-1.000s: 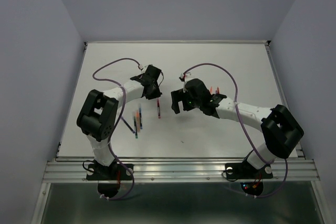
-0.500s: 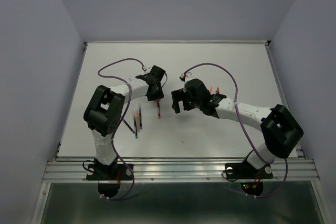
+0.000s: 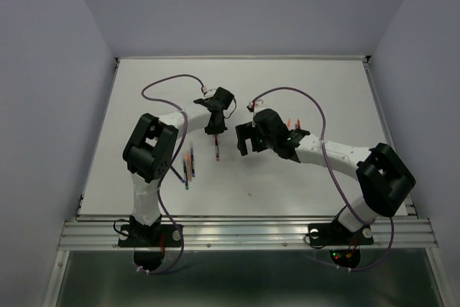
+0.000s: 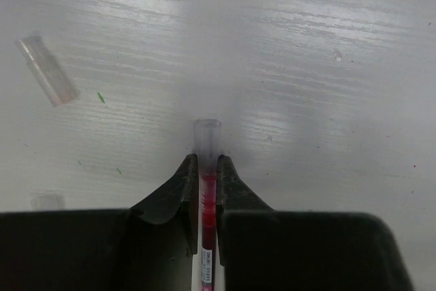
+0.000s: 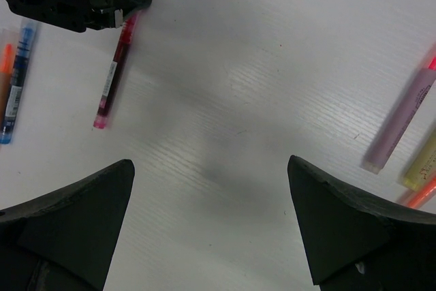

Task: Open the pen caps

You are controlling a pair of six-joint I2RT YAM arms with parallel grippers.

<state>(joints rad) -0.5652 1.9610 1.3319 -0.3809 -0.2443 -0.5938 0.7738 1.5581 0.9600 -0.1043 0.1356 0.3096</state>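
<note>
My left gripper (image 4: 206, 165) is shut on a red pen (image 4: 208, 236). The pen's clear pale cap (image 4: 206, 138) pokes out just past the fingertips, still on the pen. From above, the left gripper (image 3: 214, 127) is at the table's middle, with the red pen (image 3: 216, 150) trailing toward the near edge. A loose clear cap (image 4: 48, 71) lies to the left on the table. My right gripper (image 5: 209, 163) stands wide open over bare table, a little right of the red pen (image 5: 112, 80). In the top view the right gripper (image 3: 243, 140) is beside the left one.
Orange and blue pens (image 3: 188, 163) lie left of the red pen; the right wrist view shows the blue one (image 5: 17, 76). A pink pen (image 5: 402, 120) and a yellow one (image 5: 426, 165) lie to the right. The white table (image 3: 323, 84) has walls on three sides.
The left arm has swung right and slightly away, its elbow moving inward. Its jaws opened briefly and shut again on the red pen. The right arm has held still.
</note>
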